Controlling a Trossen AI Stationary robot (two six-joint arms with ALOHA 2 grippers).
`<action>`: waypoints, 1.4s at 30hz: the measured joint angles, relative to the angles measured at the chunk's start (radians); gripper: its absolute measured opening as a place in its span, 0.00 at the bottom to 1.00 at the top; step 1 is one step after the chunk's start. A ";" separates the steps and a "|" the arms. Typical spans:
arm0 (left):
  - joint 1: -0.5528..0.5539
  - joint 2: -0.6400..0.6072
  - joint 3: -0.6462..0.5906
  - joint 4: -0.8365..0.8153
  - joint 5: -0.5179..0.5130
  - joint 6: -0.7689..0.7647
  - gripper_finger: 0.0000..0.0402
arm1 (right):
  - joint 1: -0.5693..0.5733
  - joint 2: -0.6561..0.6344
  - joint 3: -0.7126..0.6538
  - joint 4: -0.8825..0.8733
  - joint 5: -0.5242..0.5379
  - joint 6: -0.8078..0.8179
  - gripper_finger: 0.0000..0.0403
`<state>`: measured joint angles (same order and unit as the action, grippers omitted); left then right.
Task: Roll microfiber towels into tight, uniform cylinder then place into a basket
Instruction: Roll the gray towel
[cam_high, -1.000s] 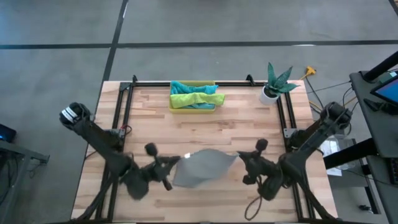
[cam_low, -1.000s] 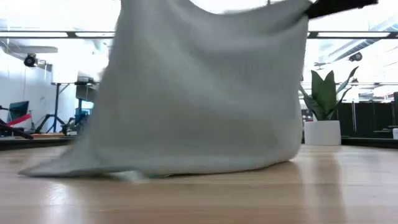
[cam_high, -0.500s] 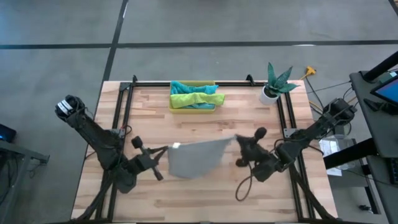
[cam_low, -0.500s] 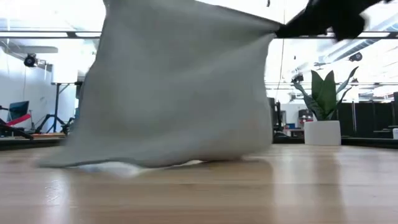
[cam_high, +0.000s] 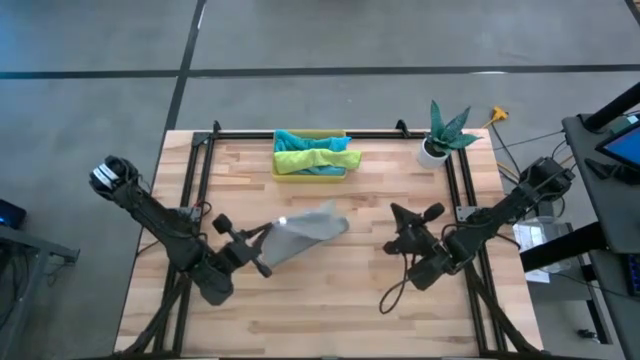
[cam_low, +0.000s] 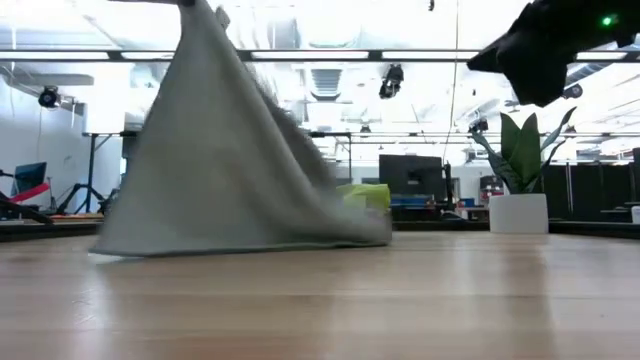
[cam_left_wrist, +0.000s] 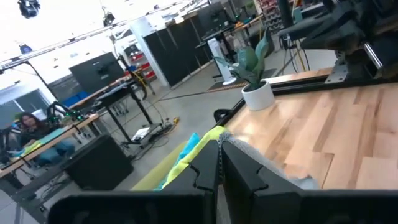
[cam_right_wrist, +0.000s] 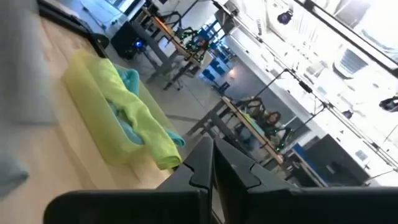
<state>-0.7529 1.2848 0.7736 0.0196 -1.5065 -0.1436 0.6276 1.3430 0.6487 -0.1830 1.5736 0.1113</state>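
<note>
Left gripper pinched shut on one corner of grey towel, lifting it so cloth drapes down to table; right gripper shut, empty, hovering well apart from towel, nr right rail; grey towel sits mid-table, unrolled, crumpled; basket at far edge already has teal + lime green towels in it; judging: those done, grey one left to flatten, roll, drop in; light blue not clearly seen.

Bright, even overhead light — blown-out ceiling glare in the low view, motion-blurred grey towel — soft shadows
</note>
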 joint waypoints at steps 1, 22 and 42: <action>0.000 0.003 0.002 -0.001 0.001 0.000 0.00 | 0.000 0.000 0.007 0.001 -0.001 -0.004 0.02; 0.030 0.029 0.046 0.209 0.721 0.076 0.00 | -0.027 0.139 0.066 0.617 -0.926 -0.443 0.19; 0.078 0.309 0.124 0.242 1.156 -0.202 0.00 | -0.061 0.572 0.390 0.608 -1.105 -0.662 0.44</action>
<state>-0.6754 1.5933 0.8973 0.2621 -0.3500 -0.3455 0.5671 1.9147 1.0390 0.4249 0.4688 -0.5508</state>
